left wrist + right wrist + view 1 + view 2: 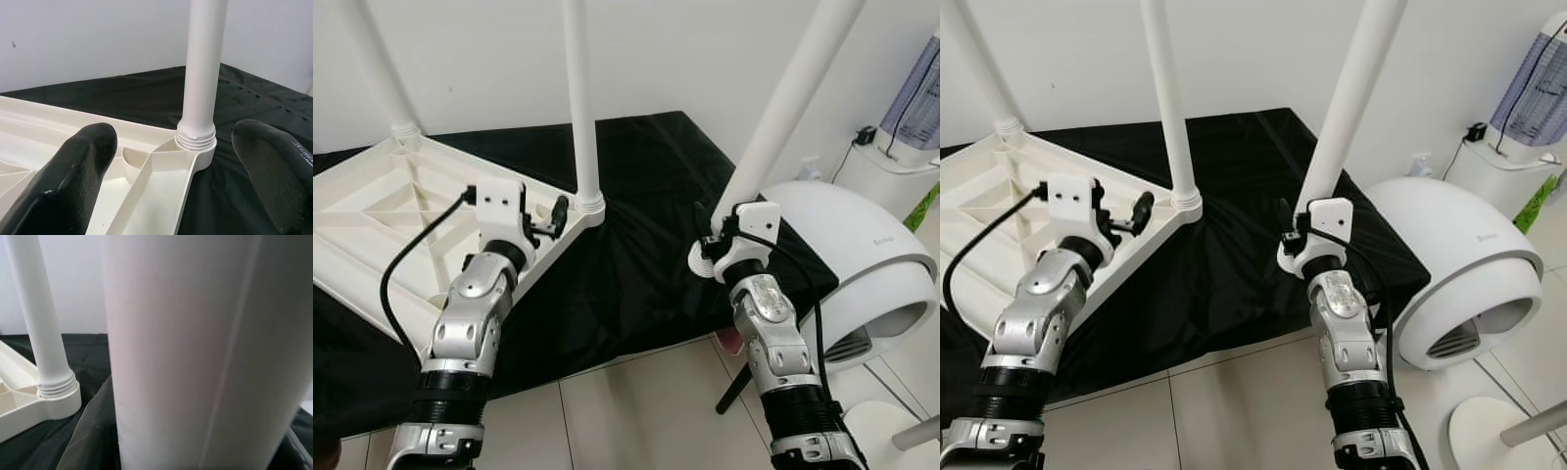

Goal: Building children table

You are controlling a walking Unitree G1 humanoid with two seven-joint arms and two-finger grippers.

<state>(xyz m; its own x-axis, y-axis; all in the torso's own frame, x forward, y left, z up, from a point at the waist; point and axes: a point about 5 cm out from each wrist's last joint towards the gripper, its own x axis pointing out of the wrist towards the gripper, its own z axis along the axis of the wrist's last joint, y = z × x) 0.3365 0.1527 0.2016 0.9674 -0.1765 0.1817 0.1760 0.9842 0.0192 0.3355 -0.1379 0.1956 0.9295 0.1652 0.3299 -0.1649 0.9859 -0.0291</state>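
Across the left half of the frame, your upturned cream tabletop lies on black cloth, two legs screwed upright at its right and back corners. Your right gripper clamps the loose leg, leaning up-right; sockets lie leftward. Your left gripper hovers, fingers apart, beside a fitted leg.

Bright, even indoor light — soft shadows only. The head views are sharp; beside the black cloth, the near white leg blurs, washed-out — out of focus.
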